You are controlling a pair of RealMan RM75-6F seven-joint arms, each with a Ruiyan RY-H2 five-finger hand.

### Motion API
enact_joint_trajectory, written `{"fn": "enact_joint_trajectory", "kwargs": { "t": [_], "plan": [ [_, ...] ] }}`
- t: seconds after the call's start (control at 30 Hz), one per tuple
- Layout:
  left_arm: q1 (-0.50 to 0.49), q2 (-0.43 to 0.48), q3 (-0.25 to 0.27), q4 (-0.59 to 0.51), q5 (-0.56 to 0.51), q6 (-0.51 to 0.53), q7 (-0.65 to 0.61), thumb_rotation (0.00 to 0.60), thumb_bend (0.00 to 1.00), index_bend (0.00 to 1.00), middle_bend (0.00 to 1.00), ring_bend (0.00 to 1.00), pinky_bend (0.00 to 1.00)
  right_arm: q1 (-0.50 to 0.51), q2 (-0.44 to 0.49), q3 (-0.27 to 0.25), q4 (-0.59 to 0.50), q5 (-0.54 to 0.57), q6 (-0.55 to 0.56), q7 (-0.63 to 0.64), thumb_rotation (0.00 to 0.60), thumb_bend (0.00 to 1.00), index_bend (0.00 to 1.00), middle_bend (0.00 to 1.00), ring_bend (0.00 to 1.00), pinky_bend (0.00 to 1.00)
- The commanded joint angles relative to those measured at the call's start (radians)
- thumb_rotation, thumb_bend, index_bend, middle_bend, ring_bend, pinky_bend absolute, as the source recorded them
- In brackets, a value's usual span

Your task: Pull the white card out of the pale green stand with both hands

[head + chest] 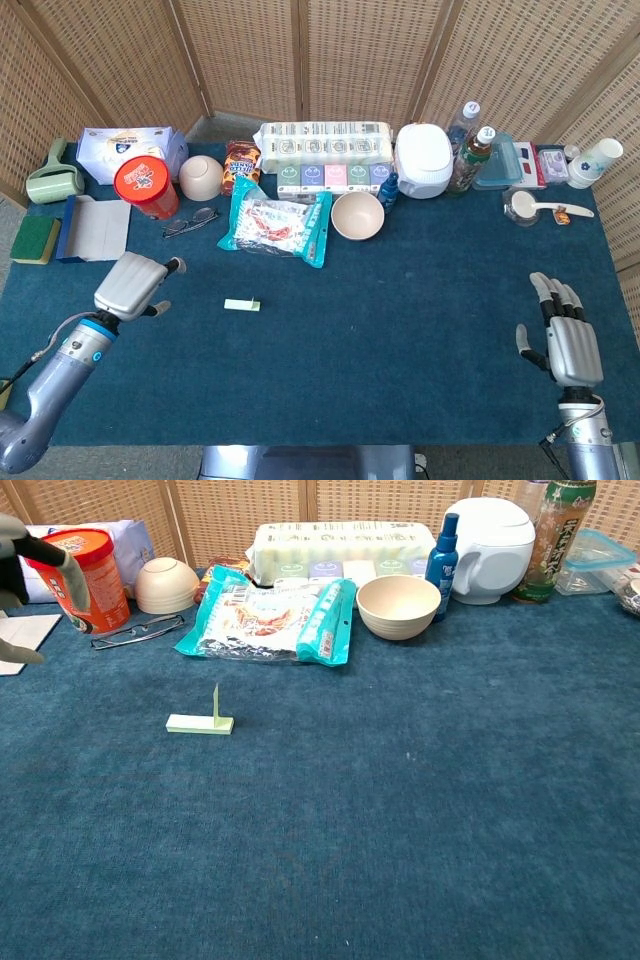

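Pale green stand (242,305) lying flat on the blue table cover (400,340), left of centre in the head view, lower left of centre in the chest view (200,724). White card (215,705) standing upright in the stand, seen edge-on as a thin strip in the chest view; too small to make out from the head camera.

Left hand (132,285) low in the left part of the head view, to the left of the stand and apart from it, back of the hand up, holding nothing. Fingers (62,565) showing only at the upper left edge of the chest view, apart from each other. Right hand (565,335) at the lower right corner of the head view, far from the stand, fingers straight and spread a little, holding nothing.

Along the top of the frames: red instant noodle cup (145,186), eyeglasses (190,222) just below it, snack bag (275,228) above the stand, beige bowl (357,215) right of the bag, white rice cooker (424,160), green tea bottle (470,158), pack of paper rolls (325,145). Green sponge (35,240) at the left edge.
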Motion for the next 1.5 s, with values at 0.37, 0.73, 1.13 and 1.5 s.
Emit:
{"fn": "enact_joint_trajectory", "kwargs": {
  "t": [0.37, 0.73, 1.13, 1.5],
  "plan": [
    [-0.099, -0.157, 0.006, 0.073, -0.183, -0.065, 0.104, 0.6, 0.16, 0.42, 1.0, 1.0, 1.0, -0.001, -0.01, 0.004, 0.03, 0.01, -0.01, 0.034, 0.6, 0.52, 0.0, 0.1, 0.01, 0.05],
    [-0.162, -0.264, 0.024, 0.138, -0.288, -0.064, 0.18, 0.6, 0.16, 0.46, 1.0, 1.0, 1.0, -0.011, -0.007, 0.003, 0.042, 0.018, -0.009, 0.052, 0.6, 0.52, 0.0, 0.1, 0.01, 0.05],
    [-0.217, -0.333, 0.035, 0.174, -0.402, -0.06, 0.239, 0.6, 0.18, 0.48, 1.0, 1.0, 1.0, -0.025, -0.009, 0.006, 0.061, 0.019, 0.004, 0.079, 0.6, 0.52, 0.0, 0.1, 0.01, 0.05],
    [-0.245, -0.376, 0.051, 0.203, -0.451, -0.04, 0.255, 0.6, 0.2, 0.49, 1.0, 1.0, 1.0, -0.033, -0.011, 0.006, 0.069, 0.02, 0.007, 0.089, 0.6, 0.52, 0.0, 0.1, 0.01, 0.05]
  ]
}}
